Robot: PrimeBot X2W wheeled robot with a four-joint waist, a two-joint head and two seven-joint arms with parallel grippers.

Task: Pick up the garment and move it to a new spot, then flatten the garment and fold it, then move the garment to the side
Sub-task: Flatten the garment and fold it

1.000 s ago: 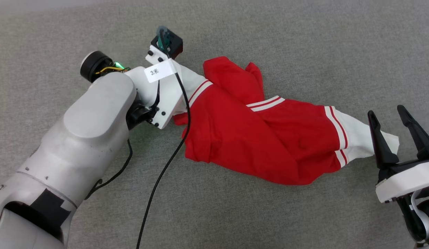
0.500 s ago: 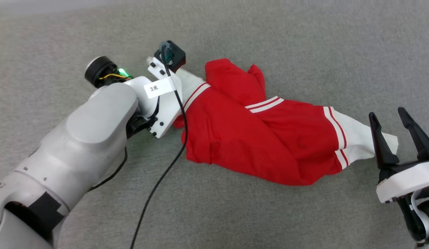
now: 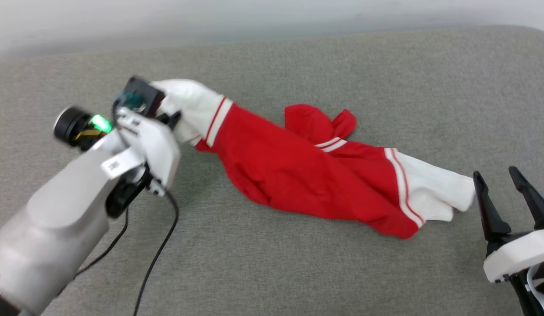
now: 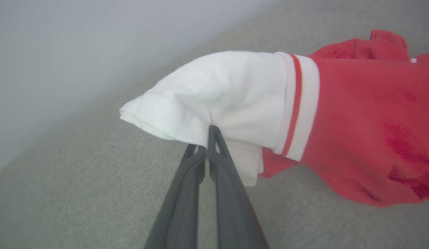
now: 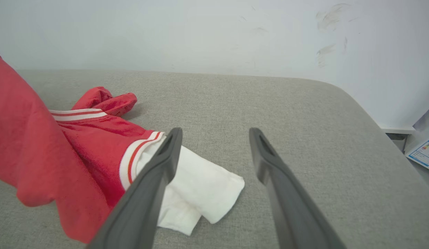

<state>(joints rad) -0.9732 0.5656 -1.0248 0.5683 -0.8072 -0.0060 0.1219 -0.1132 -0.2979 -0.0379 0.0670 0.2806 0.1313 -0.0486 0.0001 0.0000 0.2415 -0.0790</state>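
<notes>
Grey woven padding point(image 3: 298, 272) runs under everything, with a pale wall point(image 5: 166, 31) at its far edge. My left gripper point(image 4: 204, 141) has its two fingers pressed together on a pinch of the white sleeve point(image 4: 221, 90) of the T-shirt point(image 3: 298, 175). That end hangs clear of the padding while the red body sags down to rest on it. Holding by the sleeve makes sense to me, since it gives one corner to carry the shirt by (the rest will trail, I expect). My right gripper point(image 5: 215, 133) stands wide apart and empty, just beside the other white sleeve point(image 5: 204, 188), which lies flat at the shirt's far end. I judge it is waiting there idle, while the left arm alone moves the shirt. A black cable point(image 3: 153, 263) droops from the left arm onto the padding.
</notes>
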